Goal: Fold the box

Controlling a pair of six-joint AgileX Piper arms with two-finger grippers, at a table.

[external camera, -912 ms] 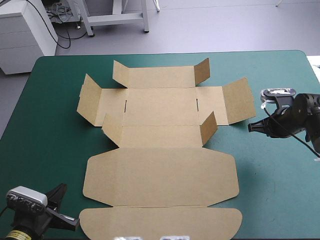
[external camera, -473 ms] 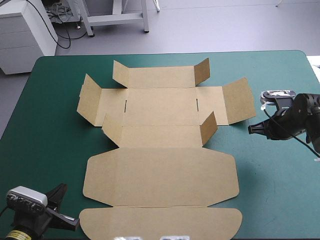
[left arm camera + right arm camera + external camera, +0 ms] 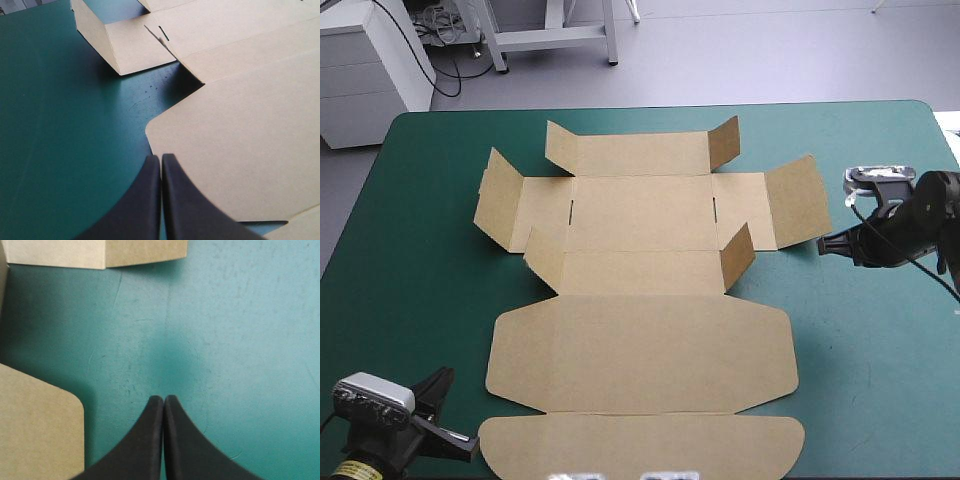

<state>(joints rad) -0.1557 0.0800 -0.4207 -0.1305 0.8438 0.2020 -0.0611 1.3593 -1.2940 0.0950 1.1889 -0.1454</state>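
One box (image 3: 640, 350), one table (image 3: 420, 250), two grippers: left gripper (image 3: 470, 444), right gripper (image 3: 824, 247)

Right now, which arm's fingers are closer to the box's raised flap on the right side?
Right. The right fingers sit just beside that flap. The left fingers are by the near left corner of the box.

free: cover (image 3: 410, 260) beside both sides | obstacle: box (image 3: 640, 215) flaps raised

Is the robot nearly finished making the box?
Barely started. The flat brown cardboard box sheet lies spread on the teal-green table cover, only small corner flaps tilted up. The black-fingered left gripper and right gripper are shut, holding nothing. All walls need raising and tucking.
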